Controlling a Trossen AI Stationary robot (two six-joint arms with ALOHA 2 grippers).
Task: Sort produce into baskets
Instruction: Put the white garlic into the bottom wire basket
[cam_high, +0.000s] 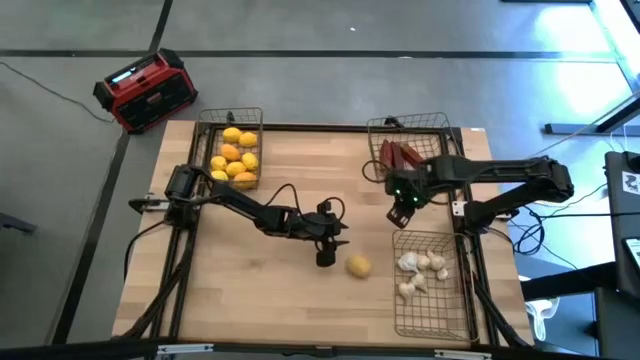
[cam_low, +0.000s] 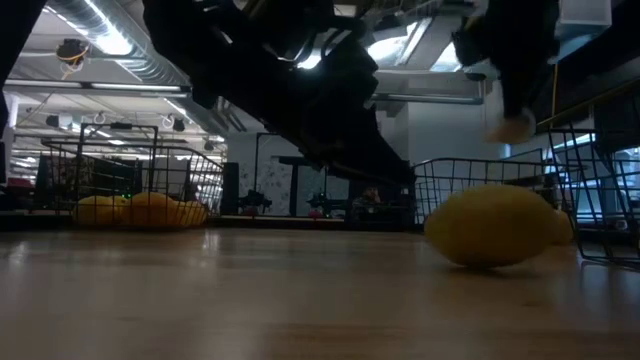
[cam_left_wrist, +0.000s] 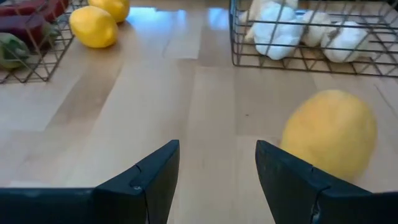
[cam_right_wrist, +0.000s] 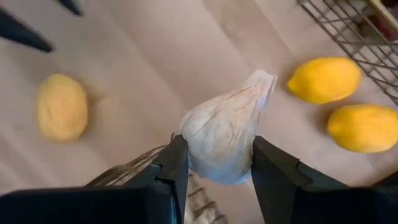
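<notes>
My right pincer (cam_right_wrist: 214, 163) is clamped on a garlic bulb (cam_right_wrist: 224, 140), hanging above the far edge of the garlic basket (cam_high: 432, 315), where other bulbs (cam_high: 422, 268) lie. My left pincer (cam_left_wrist: 217, 171) stands apart and empty over the bare table (cam_high: 260, 290), with a loose potato (cam_left_wrist: 329, 134) just beside 1 finger (cam_left_wrist: 292, 180), not touching. Farther off, 2 lemons (cam_right_wrist: 342, 99) lie on the wood near the basket of dark red pieces (cam_high: 400, 155). The lemon basket (cam_high: 232, 150) sits at the far left corner.

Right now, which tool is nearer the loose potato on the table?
Left. The left tool sits just beside the loose potato; the right tool, holding a garlic bulb, is farther off.
</notes>
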